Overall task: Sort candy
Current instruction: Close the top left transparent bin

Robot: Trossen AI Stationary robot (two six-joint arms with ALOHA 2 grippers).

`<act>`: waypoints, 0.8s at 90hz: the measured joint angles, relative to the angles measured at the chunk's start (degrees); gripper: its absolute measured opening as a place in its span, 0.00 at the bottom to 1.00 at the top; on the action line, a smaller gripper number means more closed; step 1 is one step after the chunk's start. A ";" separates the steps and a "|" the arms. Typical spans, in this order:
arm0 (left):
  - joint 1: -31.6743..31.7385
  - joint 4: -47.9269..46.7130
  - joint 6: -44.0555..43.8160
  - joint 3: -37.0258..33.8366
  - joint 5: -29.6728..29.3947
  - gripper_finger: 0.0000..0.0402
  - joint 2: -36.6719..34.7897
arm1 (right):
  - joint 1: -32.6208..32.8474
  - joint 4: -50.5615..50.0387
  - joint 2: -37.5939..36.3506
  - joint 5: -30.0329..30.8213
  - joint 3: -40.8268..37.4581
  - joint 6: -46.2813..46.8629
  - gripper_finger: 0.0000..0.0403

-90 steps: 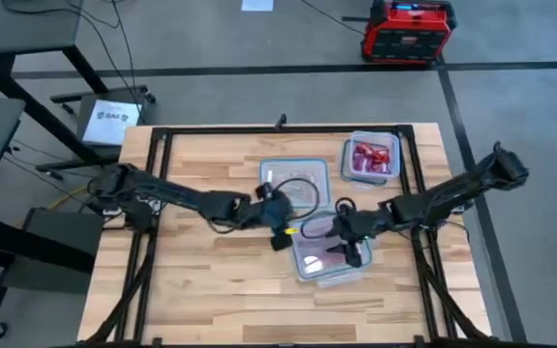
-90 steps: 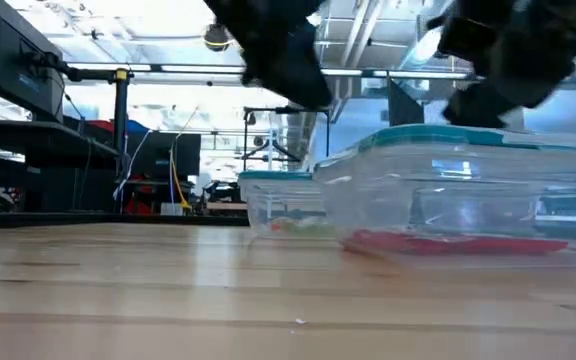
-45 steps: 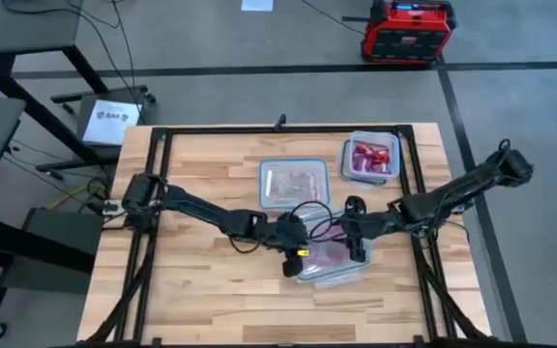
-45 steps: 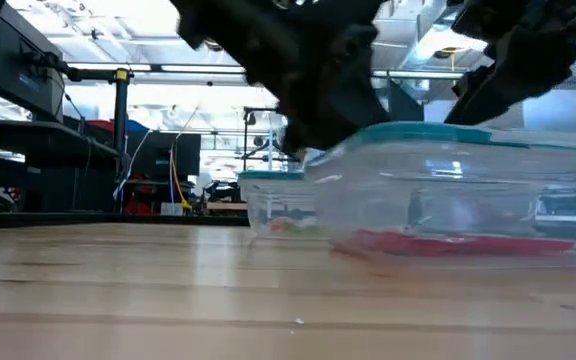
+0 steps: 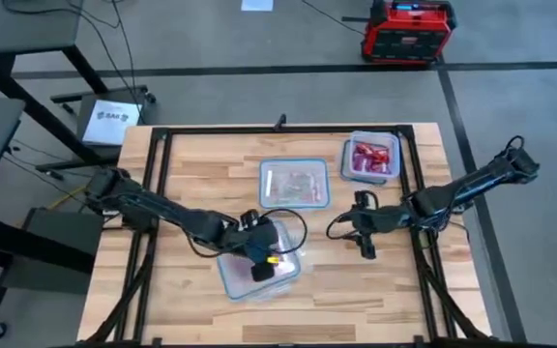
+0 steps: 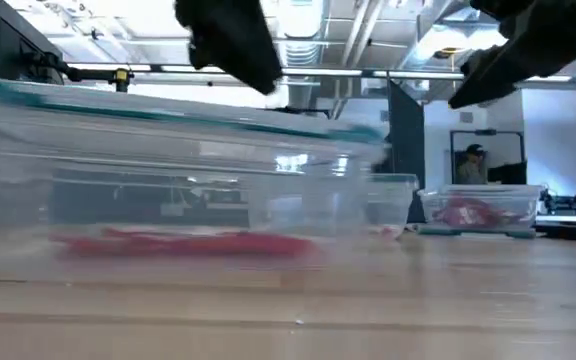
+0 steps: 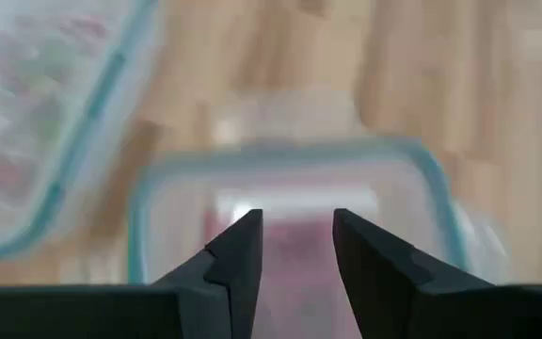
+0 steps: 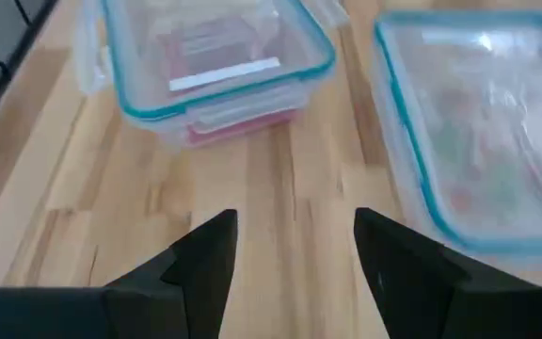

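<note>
Now the left pincer (image 5: 262, 263) hangs parted over a clear container (image 5: 235, 278) (red candy (image 6: 183, 243) inside); the right pincer (image 5: 366, 237), also parted, hovers over bare tabletop (image 5: 356, 290).

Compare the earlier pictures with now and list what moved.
The container with red candy slid across the table toward the left arm's side and the near edge, with the left gripper over it; its jaws are parted and do not grip it. The right gripper drew back toward its own side and hangs open over bare wood. The middle container and the far container stayed put.
</note>
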 joint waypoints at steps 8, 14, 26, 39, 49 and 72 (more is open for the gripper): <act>0.54 1.07 -0.97 -0.05 -0.32 0.29 3.18 | -0.35 9.15 5.17 -1.65 -1.16 -4.49 0.50; 0.19 1.28 -2.83 -0.07 -0.62 0.29 5.65 | -1.15 14.60 9.04 -2.40 -1.49 -6.44 0.50; -2.30 2.54 -6.76 -0.06 -4.10 0.29 8.61 | -3.55 24.77 15.80 -7.25 -1.61 -8.41 0.50; -4.37 4.42 -8.81 -1.29 -8.44 0.29 9.08 | -6.15 33.31 22.80 -12.26 -1.59 -8.97 0.50; -5.08 7.86 -9.42 -3.97 -11.51 0.29 9.04 | -7.27 36.39 28.00 -14.02 -1.59 -9.43 0.50; -5.10 24.43 -8.50 -13.37 -12.24 0.29 8.92 | -6.57 35.01 30.22 -14.88 0.54 -8.79 0.50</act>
